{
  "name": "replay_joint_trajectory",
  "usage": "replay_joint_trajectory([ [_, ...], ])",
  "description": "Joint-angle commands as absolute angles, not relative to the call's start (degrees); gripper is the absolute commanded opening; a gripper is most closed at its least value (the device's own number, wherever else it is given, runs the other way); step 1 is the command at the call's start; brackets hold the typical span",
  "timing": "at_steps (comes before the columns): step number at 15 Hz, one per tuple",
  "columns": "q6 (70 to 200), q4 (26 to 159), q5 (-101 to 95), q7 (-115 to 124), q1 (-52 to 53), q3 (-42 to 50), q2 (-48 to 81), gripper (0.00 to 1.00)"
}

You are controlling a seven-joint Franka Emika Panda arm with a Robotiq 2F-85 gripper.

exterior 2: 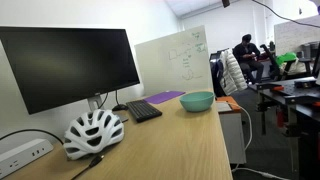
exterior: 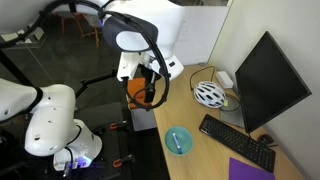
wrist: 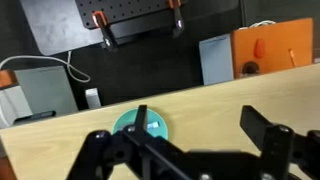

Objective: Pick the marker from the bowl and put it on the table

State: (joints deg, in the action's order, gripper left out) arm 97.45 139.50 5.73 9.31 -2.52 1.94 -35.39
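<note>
The teal bowl stands on the light-wood table near its front edge; it also shows in an exterior view. In the wrist view the bowl lies low and left of centre, partly behind my left finger. The marker lies inside it, bluish with a pale part, and shows faintly in an exterior view. My gripper is open and empty, well above the table, to the left of and behind the bowl. In an exterior view the gripper hangs beyond the table's edge.
A white and grey helmet, a black keyboard, a monitor and a purple mat sit on the table. An orange-topped cart stands off the table edge.
</note>
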Motion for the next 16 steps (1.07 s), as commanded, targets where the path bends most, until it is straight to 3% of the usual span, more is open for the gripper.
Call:
replay_joint_trajectory([
  [1, 97.3, 139.4, 6.0, 9.0, -3.3, 1.4, -35.3, 1.0],
  [8, 97.3, 139.4, 6.0, 9.0, -3.3, 1.4, -35.3, 1.0],
  [16, 127.7, 147.1, 3.9, 34.2, -8.9, -5.9, -24.5, 1.0],
])
